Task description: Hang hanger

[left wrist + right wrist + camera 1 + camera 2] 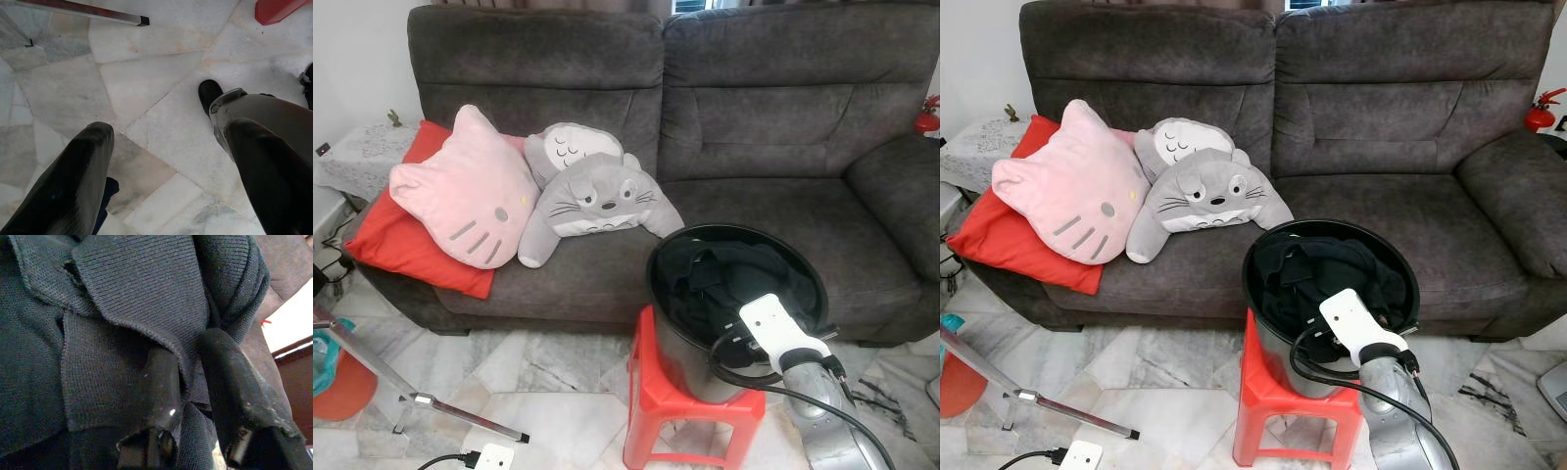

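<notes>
My right tool (188, 377) is down inside the black bucket (1263, 245), which stands on a red plastic stool (1263, 401) just in front of the grey sofa (1371, 117). From the wrist camera I see its two fingers (159, 387) closed nearly together on a fold of dark knitted clothing (132, 293), the ribbed edge of the fabric pinched between them. From the head I see the arm's white wrist housing (1356, 323) over the near rim of the bucket, with a black cable (1332, 377) looping below it; more of the dark clothing is heaped just beyond the tool, inside the bucket. I cannot make out a hanger among the fabric.

My left tool (166, 161) hangs low over the pale marble floor (146, 73), fingers (73, 181) spread wide apart and holding nothing. Beyond it lies a metal bar (88, 11) of a stand.

On the sofa, well beyond the right tool and to its left, sit a pink cat cushion (1067, 186), a grey plush (1205, 196) and a red cushion (1009, 240).
</notes>
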You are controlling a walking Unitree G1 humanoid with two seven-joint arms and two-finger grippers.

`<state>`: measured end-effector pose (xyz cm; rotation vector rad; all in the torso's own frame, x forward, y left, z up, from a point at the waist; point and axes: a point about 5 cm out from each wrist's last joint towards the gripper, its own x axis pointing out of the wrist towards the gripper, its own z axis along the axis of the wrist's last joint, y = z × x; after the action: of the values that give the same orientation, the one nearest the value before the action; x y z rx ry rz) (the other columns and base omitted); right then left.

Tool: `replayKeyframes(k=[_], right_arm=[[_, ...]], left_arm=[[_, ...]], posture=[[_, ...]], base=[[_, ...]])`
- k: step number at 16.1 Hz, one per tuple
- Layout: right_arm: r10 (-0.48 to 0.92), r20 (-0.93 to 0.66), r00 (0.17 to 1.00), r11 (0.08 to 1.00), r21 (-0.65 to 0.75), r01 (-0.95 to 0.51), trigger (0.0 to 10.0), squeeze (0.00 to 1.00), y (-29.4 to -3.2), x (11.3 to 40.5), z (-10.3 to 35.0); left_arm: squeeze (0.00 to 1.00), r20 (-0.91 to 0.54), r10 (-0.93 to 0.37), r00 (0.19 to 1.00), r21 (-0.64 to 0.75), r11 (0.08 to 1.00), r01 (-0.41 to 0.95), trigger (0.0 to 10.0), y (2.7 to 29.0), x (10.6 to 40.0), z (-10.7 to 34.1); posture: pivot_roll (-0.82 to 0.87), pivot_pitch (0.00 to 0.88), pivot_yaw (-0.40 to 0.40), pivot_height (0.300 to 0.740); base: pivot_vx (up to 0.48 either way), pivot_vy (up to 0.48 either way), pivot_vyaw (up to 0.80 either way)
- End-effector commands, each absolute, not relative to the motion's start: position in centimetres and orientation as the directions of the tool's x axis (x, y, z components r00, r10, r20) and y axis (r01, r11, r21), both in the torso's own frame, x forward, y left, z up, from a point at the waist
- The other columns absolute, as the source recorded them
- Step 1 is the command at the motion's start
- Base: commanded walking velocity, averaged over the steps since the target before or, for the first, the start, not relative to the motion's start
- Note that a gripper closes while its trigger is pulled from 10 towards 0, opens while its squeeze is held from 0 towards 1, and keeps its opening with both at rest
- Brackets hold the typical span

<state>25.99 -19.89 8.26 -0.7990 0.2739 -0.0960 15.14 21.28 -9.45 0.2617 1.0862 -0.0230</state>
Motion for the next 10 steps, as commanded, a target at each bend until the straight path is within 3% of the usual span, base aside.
replayKeyframes(k=[1, 10], right_arm=[[-0.205, -0.197, 0.959, 0.697, -0.717, 0.001, 0.0, 0.0, -20.08, 26.29, 8.49], [-0.216, -0.155, 0.964, 0.694, -0.719, 0.04, 0.0, 0.0, -20.16, 27.0, 9.35]], left_arm=[[0.0, -0.882, 0.112, 0.458, 0.209, 0.963, 0.167, 10.0, 21.5, 14.9, -9.51], [0.0, -0.881, 0.114, 0.46, 0.211, 0.963, 0.166, 10.0, 21.58, 14.92, -9.48]], posture=[[-0.2, 0.0, 0.033, 0.74], [-0.19, 0.0, 0.034, 0.74]], base=[[0.0, 0.0, 0.0], [0.0, 0.0, 0.0]])
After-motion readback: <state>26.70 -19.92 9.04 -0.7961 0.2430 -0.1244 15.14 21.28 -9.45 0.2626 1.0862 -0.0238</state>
